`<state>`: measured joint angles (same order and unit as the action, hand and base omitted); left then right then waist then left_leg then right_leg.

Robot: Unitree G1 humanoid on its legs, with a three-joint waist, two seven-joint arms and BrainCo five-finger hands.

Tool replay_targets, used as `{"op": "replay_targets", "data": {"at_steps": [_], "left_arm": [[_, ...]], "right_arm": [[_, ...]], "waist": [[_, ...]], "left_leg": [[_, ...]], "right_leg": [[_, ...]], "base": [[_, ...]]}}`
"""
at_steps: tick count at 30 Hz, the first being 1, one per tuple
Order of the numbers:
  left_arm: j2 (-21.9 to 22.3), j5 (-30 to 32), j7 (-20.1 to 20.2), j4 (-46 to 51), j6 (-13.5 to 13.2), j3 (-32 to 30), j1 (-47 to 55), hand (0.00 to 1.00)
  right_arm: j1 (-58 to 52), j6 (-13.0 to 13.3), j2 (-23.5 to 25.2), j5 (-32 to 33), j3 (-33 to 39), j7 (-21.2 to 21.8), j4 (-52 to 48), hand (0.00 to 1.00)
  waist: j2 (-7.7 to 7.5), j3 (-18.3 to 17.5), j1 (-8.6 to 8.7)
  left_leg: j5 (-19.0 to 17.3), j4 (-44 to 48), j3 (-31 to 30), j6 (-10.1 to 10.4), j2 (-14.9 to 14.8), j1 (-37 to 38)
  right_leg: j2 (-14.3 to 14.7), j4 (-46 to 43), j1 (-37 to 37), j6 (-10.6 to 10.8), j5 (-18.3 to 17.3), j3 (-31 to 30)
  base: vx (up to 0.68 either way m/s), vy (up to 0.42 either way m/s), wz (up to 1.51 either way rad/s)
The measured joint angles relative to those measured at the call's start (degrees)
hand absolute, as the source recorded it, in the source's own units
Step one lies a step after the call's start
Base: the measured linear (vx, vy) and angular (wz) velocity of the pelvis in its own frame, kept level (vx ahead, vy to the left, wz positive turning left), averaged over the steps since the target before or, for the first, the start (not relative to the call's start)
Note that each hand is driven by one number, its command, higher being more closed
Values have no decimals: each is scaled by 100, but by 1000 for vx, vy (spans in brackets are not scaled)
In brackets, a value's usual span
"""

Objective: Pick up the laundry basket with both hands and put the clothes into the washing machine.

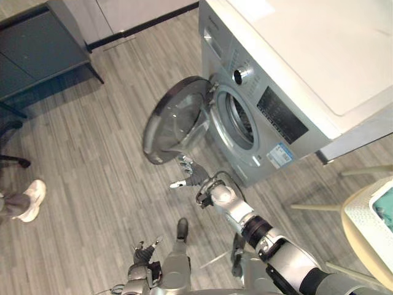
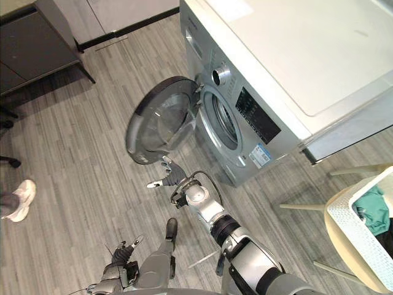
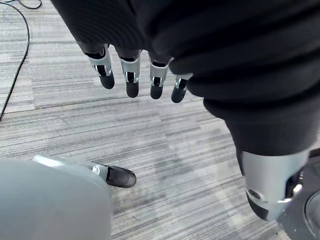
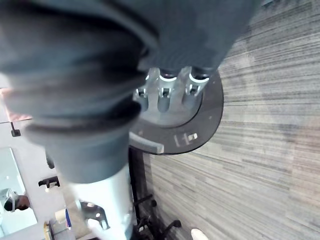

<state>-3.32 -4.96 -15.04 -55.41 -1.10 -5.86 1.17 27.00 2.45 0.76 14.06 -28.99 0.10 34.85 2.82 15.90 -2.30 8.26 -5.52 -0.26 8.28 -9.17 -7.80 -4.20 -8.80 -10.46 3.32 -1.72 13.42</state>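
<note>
Grey plank floor [image 1: 92,153]. The silver front-loading washing machine [image 1: 276,123] faces the robot, round door [image 1: 175,123] swung open. White perforated laundry basket [image 2: 356,227] at right. Left hand [image 3: 132,75] and right hand [image 1: 194,177] have their fingers spread, empty.

Fingers [image 4: 166,95] — washer door [image 4: 206,122] just beyond
</note>
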Motion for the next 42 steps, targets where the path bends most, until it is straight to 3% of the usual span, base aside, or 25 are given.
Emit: {"op": "replay_targets", "data": {"at_steps": [5, 11, 16, 21, 25, 30, 33, 42], "left_arm": [[7, 117, 23, -113, 93, -380, -10, 0], [-20, 349, 156, -156, 209, -378, -19, 0], [-10, 406, 253, -315, 216, -378, -24, 0], [-27, 415, 432, -382, 216, -380, -29, 0], [-39, 418, 566, -531, 217, -385, -22, 0], [-45, 604, 685, -601, 218, -532, -80, 0], [-143, 787, 755, -678, 214, -609, -103, 0], [-262, 843, 757, -715, 211, -802, -122, 0]], "right_arm": [[-875, -6, -363, -14, 592, -35, -273, 0], [-1727, -90, -470, -147, 1457, -145, -239, 0], [-1966, -186, -527, -453, 2612, -271, 822, 0], [-2109, -394, -892, -812, 4346, -384, 2464, 0], [-2349, -514, -995, -936, 5000, -384, 2790, 0], [-2613, -527, -1003, -1010, 5450, -369, 2804, 0], [-2642, -526, -970, -1017, 5627, -353, 2804, 0], [-2700, -519, -780, -1009, 5850, -310, 2804, 0]], "waist": [[-92, -72, 90], [-186, -201, 183], [-167, -323, 308], [-98, -492, 370], [-25, -622, 452], [60, -739, 512], [34, -790, 653], [-52, -852, 656]], "left_leg": [[-103, -28, 311, -96, 14, 70], [-133, -29, 678, -149, 23, 192], [-150, -32, 695, -128, 21, 365], [-195, -35, 700, -117, 25, 531], [-302, -36, 885, -136, 1, 668], [-446, -37, 1301, -128, 0, 776], [-509, -37, 1582, -135, 11, 763], [-614, -36, 1772, -128, 28, 869]], "right_leg": [[44, 23, -87, 6, 9, -416], [104, 275, -62, 11, 240, -770], [141, 437, 183, 6, 258, -767], [149, 625, 449, 14, 289, -746], [194, 704, 504, 46, 315, -931], [231, 724, 383, 56, 335, -1338], [257, 798, 249, 113, 371, -1644], [271, 886, 283, 116, 499, -1839]], "base": [[-35, 29, -28], [53, 24, -30], [71, 5, 0], [24, 9, 2], [-4, 15, -21], [-21, 16, -46], [5, 14, -42], [69, 3, -14]]}}
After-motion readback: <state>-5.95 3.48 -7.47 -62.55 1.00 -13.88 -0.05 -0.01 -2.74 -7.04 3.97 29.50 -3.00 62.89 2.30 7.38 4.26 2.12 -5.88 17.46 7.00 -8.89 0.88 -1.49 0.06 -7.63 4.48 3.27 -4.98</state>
